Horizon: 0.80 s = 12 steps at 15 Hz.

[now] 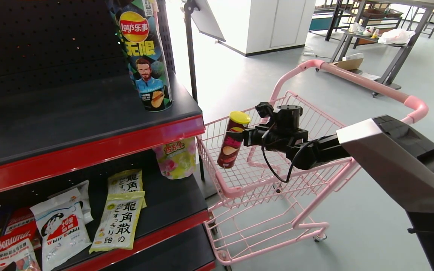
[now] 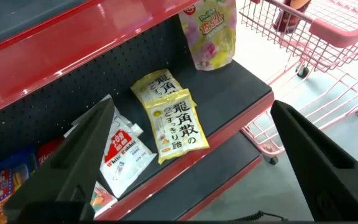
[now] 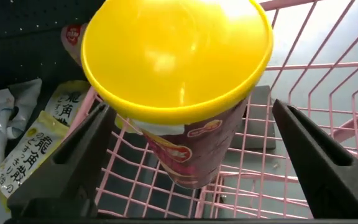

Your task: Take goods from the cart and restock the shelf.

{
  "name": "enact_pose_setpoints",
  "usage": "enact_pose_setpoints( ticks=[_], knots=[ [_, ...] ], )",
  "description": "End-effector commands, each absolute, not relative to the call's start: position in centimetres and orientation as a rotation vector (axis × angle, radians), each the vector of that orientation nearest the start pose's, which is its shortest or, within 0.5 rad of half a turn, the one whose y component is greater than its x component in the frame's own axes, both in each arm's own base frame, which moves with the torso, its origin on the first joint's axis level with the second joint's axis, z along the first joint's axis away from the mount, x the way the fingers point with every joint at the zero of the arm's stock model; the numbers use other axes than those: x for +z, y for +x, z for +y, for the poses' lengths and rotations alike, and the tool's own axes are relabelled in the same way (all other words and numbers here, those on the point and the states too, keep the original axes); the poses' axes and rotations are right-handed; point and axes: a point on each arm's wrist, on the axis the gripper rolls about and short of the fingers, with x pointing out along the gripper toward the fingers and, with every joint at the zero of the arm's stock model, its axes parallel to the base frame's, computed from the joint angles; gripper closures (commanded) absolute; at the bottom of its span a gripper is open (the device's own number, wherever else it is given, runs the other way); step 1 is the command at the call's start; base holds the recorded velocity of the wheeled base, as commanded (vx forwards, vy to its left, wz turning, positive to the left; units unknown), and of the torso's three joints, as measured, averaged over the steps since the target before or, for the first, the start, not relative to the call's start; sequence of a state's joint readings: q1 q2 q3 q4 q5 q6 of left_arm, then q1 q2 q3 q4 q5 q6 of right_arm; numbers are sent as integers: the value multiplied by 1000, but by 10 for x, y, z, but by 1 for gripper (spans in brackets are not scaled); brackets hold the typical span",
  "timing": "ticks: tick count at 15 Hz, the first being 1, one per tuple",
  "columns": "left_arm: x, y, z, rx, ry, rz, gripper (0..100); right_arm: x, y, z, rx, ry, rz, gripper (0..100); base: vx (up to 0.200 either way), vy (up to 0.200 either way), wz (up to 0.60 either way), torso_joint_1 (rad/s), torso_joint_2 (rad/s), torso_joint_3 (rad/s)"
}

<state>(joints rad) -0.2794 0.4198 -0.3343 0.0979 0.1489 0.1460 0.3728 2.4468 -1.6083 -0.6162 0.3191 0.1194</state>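
Shelf [image 1: 89,148] stands at the left. A tall chip tube [image 1: 147,56] is upright at the right end of its upper board, and candy bags [image 1: 119,222] lie flat on the board below. The left end effector [image 2: 192,109] hangs spread wide above those bags. The right end effector [image 1: 236,137] is open around a yellow-lidded chip can [image 1: 226,152], tilted, in the shelf-side end of the pink cart [image 1: 371,84].

Maroon can [image 1: 229,146] (yellow lid [image 1: 239,117]), pink cart [image 1: 367,83]

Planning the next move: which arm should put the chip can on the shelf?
Right. The right claw is open around the chip can in the cart, beside the shelf; the left claw is open, empty.
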Motion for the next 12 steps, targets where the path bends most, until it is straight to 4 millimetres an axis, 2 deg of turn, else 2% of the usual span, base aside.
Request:
enact_pose_setpoints(
  ticks=[1, 7, 8, 12],
  knots=[
    [164, 8, 1, -143, 186, 170, 0, 84, 466, 194, 685, 107, 275, 0, 0, 0, 0, 0, 0, 0],
    [164, 6, 2, -128, 191, 166, 0, 76, 477, 203, 689, 122, 259, 0, 0, 0, 0, 0, 0, 0],
    [164, 6, 2, -127, 194, 168, 0, 76, 477, 204, 691, 123, 258, 100, 0, 0, 0, 0, 0, 0],
    [162, 6, 2, -126, 202, 175, 0, 75, 479, 204, 690, 123, 253, 100, 0, 0, 0, 0, 0, 0]
  ],
)
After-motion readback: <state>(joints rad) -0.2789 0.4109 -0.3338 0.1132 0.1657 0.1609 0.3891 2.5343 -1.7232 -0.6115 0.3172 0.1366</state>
